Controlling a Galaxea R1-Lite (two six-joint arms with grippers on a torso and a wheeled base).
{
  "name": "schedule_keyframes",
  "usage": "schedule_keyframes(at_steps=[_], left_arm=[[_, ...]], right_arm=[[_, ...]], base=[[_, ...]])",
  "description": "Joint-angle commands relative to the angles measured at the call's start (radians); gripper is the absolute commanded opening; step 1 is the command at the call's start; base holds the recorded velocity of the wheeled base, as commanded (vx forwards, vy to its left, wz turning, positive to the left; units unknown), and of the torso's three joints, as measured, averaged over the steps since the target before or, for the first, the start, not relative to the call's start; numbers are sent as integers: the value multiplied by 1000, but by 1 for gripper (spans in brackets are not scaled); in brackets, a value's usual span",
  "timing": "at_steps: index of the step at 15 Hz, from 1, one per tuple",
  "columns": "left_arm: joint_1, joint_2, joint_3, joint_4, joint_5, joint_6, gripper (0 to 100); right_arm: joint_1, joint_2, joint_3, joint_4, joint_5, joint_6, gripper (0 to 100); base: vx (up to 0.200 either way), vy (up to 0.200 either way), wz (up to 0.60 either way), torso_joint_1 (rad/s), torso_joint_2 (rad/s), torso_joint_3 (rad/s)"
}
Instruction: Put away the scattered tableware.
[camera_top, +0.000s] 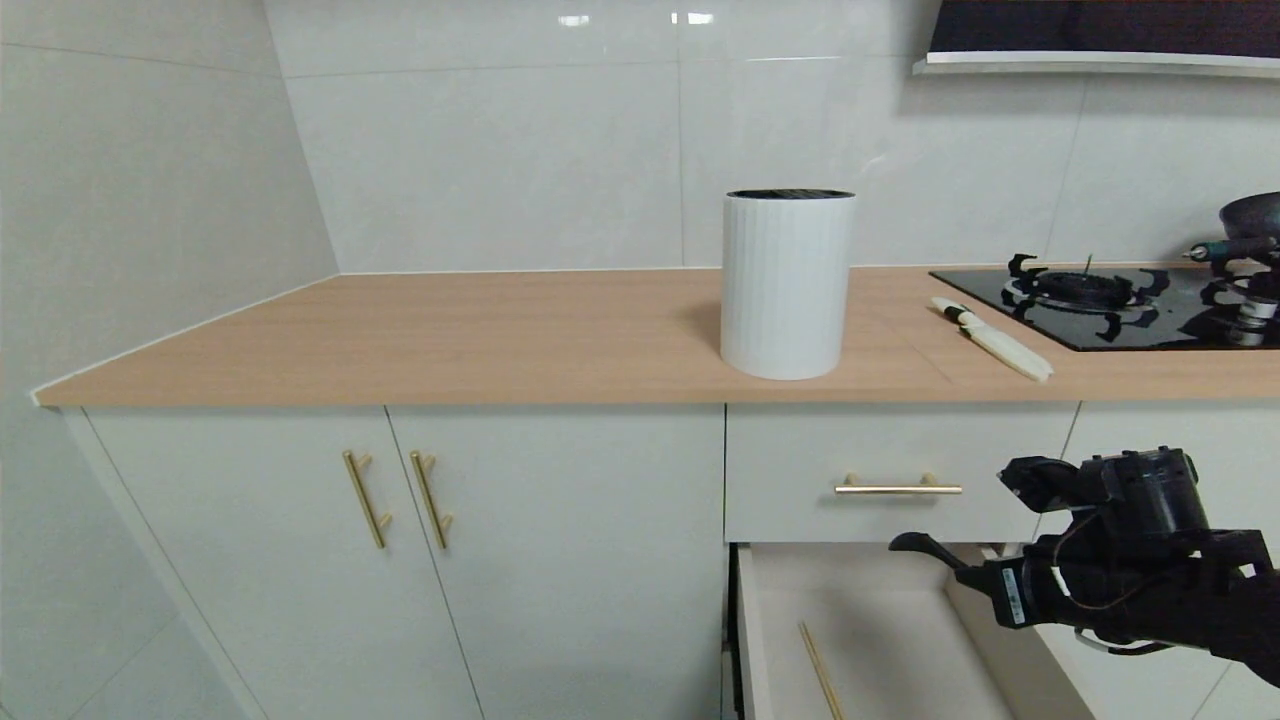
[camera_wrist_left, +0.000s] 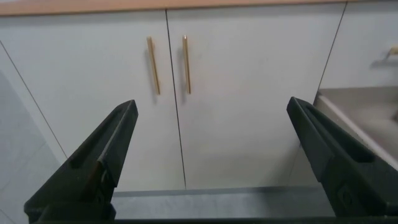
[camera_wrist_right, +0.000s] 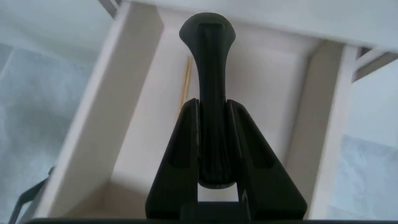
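My right gripper (camera_wrist_right: 213, 111) is clenched on a slim black plastic utensil with a rounded end (camera_wrist_right: 207, 34), which juts forward from the jaws and hangs above the open white drawer (camera_top: 752, 610). To do this step well, I judge I should lower the utensil until it is just above the drawer floor. Then I should line it up alongside the thin wooden chopstick (camera_top: 820, 672) lying inside the drawer, and only then let go, so that it neither drops hard nor catches a drawer wall.

My left gripper (camera_wrist_left: 211, 106) is released, fingers wide apart, left of the drawer and facing the white cabinet doors with gold bar handles (camera_wrist_left: 249, 112).

Above and beyond the drawer, on the wooden counter (camera_top: 500, 340), lies a cream-bladed knife (camera_top: 990, 340), probably my next pick. A white ribbed cylindrical holder (camera_top: 787, 285) stands beside it.

The right wrist view gives me the grip itself and the utensil's line between the drawer's side walls. The head view gives me its height over the drawer and what waits on the counter.
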Motion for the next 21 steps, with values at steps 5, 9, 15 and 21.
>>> schedule_keyframes(at_steps=[5, 9, 15, 21], left_arm=[[0, 0, 0, 0, 0, 0, 100], [0, 0, 0, 0, 0, 1, 100], [0, 0, 0, 0, 0, 0, 100], [0, 0, 0, 0, 0, 0, 100]], right_arm=[[0, 91, 29, -124, -10, -1, 0], [0, 119, 32, -137, -13, -1, 0], [11, 199, 24, -146, -15, 0, 0], [34, 447, -46, -203, -110, 36, 0]], base=[[0, 0, 0, -147, 454, 307], [0, 0, 0, -59, 222, 148], [0, 0, 0, -7, 11, 7], [0, 0, 0, 0, 0, 0]])
